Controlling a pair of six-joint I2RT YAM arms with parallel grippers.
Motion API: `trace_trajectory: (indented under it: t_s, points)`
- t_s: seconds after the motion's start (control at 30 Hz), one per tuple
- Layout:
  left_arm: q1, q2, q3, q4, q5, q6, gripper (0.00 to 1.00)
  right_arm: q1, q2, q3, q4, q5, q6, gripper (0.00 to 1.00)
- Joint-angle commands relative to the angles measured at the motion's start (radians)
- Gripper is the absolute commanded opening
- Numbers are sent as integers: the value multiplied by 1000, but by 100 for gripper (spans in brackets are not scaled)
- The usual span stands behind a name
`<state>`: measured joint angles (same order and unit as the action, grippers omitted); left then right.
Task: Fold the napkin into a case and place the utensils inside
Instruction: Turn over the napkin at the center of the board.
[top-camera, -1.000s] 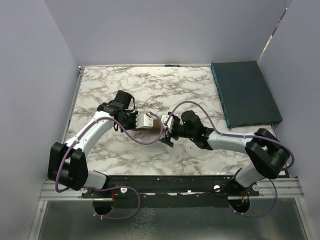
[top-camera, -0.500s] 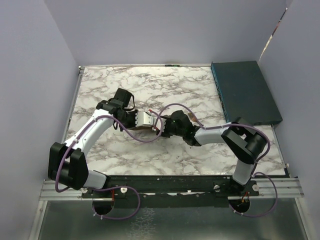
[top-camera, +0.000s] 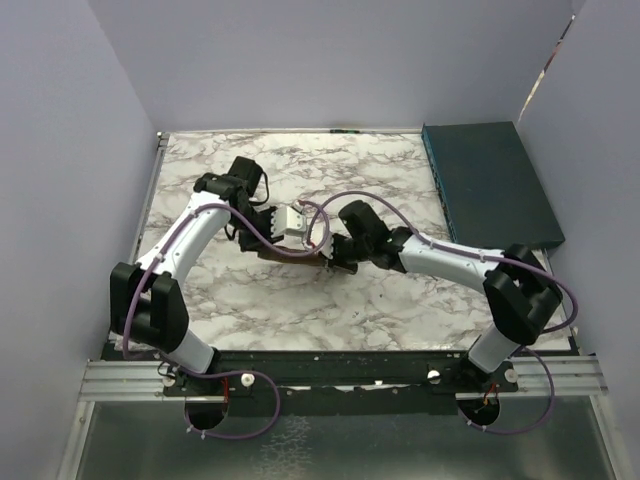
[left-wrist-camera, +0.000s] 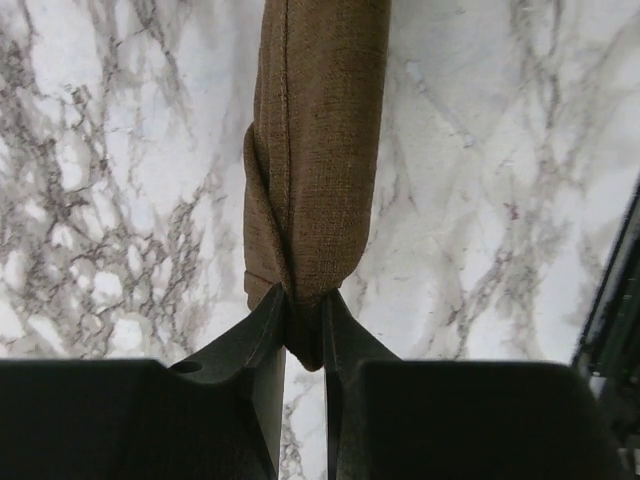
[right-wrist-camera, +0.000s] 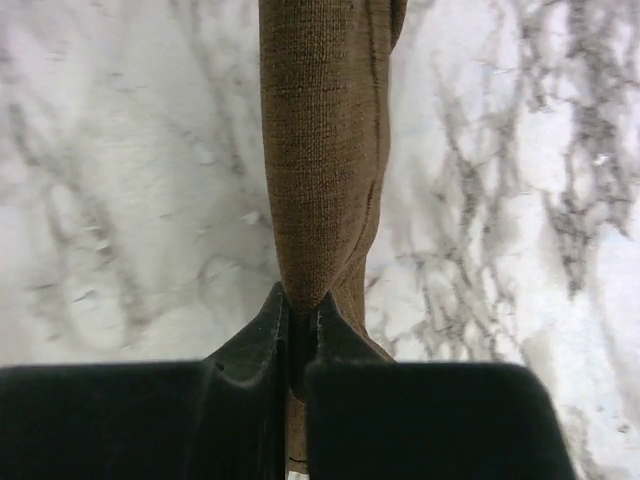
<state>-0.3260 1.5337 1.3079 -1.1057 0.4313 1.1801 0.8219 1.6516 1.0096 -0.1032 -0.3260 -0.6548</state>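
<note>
Brown napkin (left-wrist-camera: 318, 150) between both inward-angled pincers (left-wrist-camera: 303, 305) (right-wrist-camera: 297, 312)

The worktop (top-camera: 400, 300) is white marble with grey veins running all over it. A dark teal box (top-camera: 490, 185) lies flat in the far right corner, its long side running along the right edge. Near the middle, a little to the left, the brown napkin (top-camera: 285, 256) stretches out as a narrow strip, well apart from the box. Whether it touches the marble I cannot tell.
</note>
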Motion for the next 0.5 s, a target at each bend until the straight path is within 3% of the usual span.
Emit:
trace_trajectory:
  t_s: [0.0, 0.27, 0.47]
  points:
    - [-1, 69, 71, -251, 134, 34, 0, 13, -37, 150, -417, -258, 32, 1]
    - [2, 91, -54, -322, 240, 3, 0, -27, 156, 343, -733, -474, 20, 1]
    - [48, 141, -115, -308, 293, -74, 0, -74, 233, 372, -714, -571, -19, 8]
